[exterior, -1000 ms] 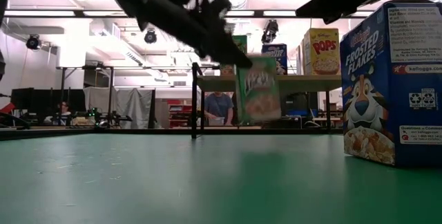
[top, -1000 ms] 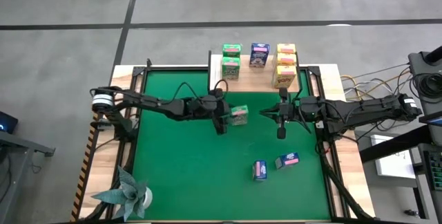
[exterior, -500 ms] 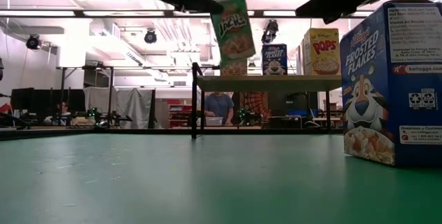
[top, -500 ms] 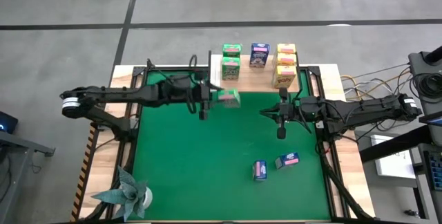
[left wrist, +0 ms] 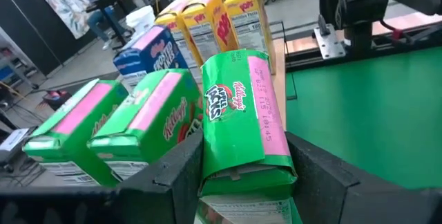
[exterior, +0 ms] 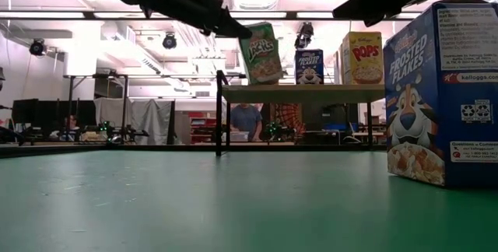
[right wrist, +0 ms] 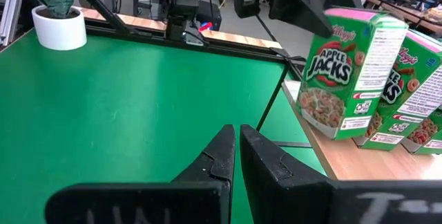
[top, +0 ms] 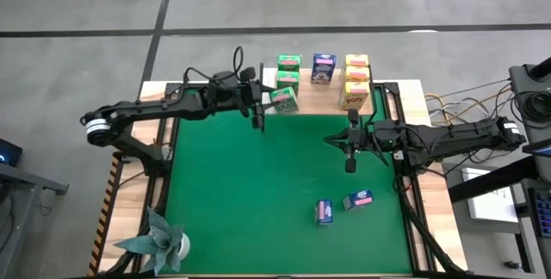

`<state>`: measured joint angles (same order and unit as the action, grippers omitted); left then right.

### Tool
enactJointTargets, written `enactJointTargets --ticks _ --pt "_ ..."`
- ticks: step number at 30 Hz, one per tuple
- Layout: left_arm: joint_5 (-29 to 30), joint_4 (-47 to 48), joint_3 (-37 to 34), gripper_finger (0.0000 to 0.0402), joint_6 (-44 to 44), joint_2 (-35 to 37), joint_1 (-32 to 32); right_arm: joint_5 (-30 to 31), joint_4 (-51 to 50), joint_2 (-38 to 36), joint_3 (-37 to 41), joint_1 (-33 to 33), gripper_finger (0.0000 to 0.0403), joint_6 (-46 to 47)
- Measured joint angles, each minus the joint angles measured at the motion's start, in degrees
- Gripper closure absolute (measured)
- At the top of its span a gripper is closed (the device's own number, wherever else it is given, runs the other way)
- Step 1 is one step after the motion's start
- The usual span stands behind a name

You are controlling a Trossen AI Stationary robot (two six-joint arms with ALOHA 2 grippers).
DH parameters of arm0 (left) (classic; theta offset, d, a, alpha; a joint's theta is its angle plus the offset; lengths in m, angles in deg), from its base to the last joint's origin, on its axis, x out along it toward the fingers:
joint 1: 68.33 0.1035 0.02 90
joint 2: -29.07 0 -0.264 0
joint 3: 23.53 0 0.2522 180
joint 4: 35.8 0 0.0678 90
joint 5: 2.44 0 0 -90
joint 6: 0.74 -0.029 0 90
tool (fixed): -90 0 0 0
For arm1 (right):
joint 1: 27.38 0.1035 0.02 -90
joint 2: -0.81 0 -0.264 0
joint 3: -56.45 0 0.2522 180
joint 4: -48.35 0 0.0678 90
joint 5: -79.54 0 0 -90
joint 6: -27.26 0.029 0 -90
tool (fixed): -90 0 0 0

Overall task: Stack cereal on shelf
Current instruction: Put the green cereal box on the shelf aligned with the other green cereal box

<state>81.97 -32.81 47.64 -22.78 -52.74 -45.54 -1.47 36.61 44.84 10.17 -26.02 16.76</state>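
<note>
From table height, the near blue cereal box is cut off by the right edge. From overhead, print on the two blue boxes standing on the green mat is too small to read. In the left wrist view, the held green box hides its own lower end between the fingers.

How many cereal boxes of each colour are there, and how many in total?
Green boxes: 3
Yellow boxes: 3
Blue boxes: 3
Total: 9
</note>
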Motion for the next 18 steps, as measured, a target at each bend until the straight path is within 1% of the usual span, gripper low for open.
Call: enactJointTargets --ticks 6,18 --pt "0.0 -2.9 0.0 0.0233 0.0 -1.1 0.1 0.0 -0.1 0.0 0.0 0.0 0.0390 0.0" --pt "0.7 -4.2 0.2 0.0232 -0.4 -3.2 0.1 0.0 -0.2 0.0 0.0 0.0 0.0390 0.0"
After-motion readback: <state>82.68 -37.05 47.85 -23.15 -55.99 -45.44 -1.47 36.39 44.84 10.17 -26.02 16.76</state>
